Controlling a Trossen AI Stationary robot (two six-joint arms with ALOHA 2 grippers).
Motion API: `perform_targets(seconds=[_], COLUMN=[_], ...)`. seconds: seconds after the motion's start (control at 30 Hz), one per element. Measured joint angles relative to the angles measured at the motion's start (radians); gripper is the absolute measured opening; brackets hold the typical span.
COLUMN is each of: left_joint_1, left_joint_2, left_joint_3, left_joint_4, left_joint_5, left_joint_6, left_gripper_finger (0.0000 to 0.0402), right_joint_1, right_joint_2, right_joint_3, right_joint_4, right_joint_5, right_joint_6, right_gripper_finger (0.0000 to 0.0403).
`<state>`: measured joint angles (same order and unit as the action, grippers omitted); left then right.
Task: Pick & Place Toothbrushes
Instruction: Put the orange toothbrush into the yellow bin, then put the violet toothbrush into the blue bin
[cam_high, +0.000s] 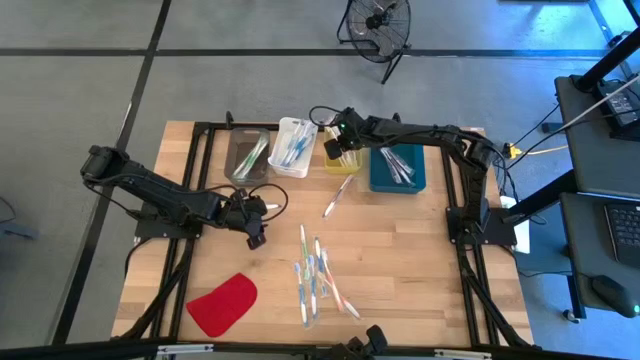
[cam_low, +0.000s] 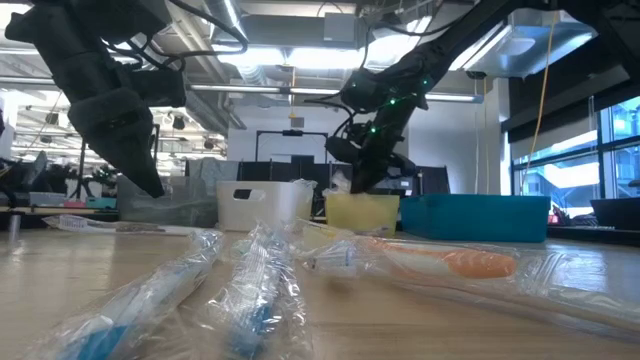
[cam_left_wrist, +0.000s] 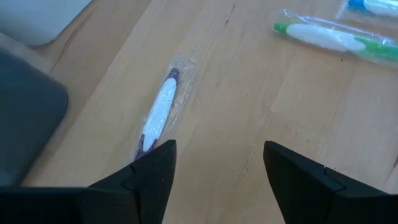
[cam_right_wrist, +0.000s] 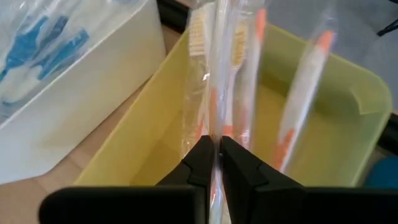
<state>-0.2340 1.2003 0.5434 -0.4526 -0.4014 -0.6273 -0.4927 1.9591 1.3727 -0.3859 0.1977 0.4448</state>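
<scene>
My right gripper (cam_right_wrist: 217, 148) hangs over the yellow bin (cam_high: 342, 162) at the table's far side, shut on a clear-wrapped orange toothbrush (cam_right_wrist: 219, 74). Another orange toothbrush (cam_right_wrist: 303, 93) leans inside that bin. My left gripper (cam_left_wrist: 217, 158) stands open, low over the table's left middle (cam_high: 255, 228). A purple and white wrapped toothbrush (cam_left_wrist: 159, 111) lies flat on the wood just outside one of its fingers. Several more toothbrushes (cam_high: 315, 280) lie in a loose cluster near the front, and one (cam_high: 337, 195) lies alone before the bins. My right gripper pinches the wrapped toothbrush (cam_right_wrist: 217, 134) between its two fingers, coming slanting down from above. The brush runs on past the fingertips down into the yellow bin, clear of the table. My left gripper: I cannot tell whether one finger (cam_left_wrist: 158, 163) touches the purple toothbrush's near end.
Along the far edge stand a grey bin (cam_high: 247, 155), a white bin (cam_high: 293, 147) with blue toothbrushes, the yellow bin and a teal bin (cam_high: 397, 168) with brushes. A flat red piece (cam_high: 222, 305) lies front left. Bare wood lies at the right front.
</scene>
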Motion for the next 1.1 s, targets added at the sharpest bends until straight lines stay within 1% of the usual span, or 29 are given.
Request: perform_targets(seconds=[0.27, 0.37, 0.47, 0.6, 0.73, 0.83, 0.9, 1.0, 1.1], left_joint_1=[0.0, 0.0, 0.0, 0.017, 0.061, 0.097, 0.12, 0.15, 0.178], left_joint_2=[0.0, 0.0, 0.0, 0.0, 0.0, 0.0, 0.0, 0.002, 0.027], left_joint_3=[0.0, 0.0, 0.0, 0.0, 0.0, 0.0, 0.0, 0.0, 0.0], left_joint_4=[-0.001, -0.001, -0.001, -0.001, 0.0, 0.0, 0.0, 0.001, 0.011], left_joint_5=[0.019, 0.019, 0.004, -0.016, -0.025, -0.011, 0.017, 0.044, 0.039], left_joint_6=[0.234, 0.34, 0.408, 0.45, 0.491, 0.509, 0.524, 0.544, 0.545], left_gripper_finger=[0.0237, 0.0237, 0.0234, 0.0233, 0.0234, 0.0235, 0.0235, 0.0235, 0.0235], right_joint_1=[0.0, 0.0, 0.001, 0.0, 0.001, 0.004, 0.007, 0.02, 0.039], right_joint_2=[0.011, 0.011, 0.011, 0.005, -0.017, -0.046, -0.07, -0.11, -0.151], right_joint_3=[0.0, 0.0, 0.0, 0.0, 0.0, 0.0, 0.0, 0.0, 0.0], right_joint_4=[-0.001, -0.004, -0.019, -0.045, -0.066, -0.1, -0.124, -0.148, -0.181], right_joint_5=[-0.007, -0.007, -0.008, -0.033, -0.053, -0.052, -0.051, -0.027, 0.017], right_joint_6=[-0.011, -0.011, -0.018, -0.042, -0.057, -0.072, -0.083, -0.095, -0.129], right_gripper_finger=[0.0044, 0.006, 0.0083, 0.0117, 0.0145, 0.0161, 0.017, 0.0179, 0.0184])
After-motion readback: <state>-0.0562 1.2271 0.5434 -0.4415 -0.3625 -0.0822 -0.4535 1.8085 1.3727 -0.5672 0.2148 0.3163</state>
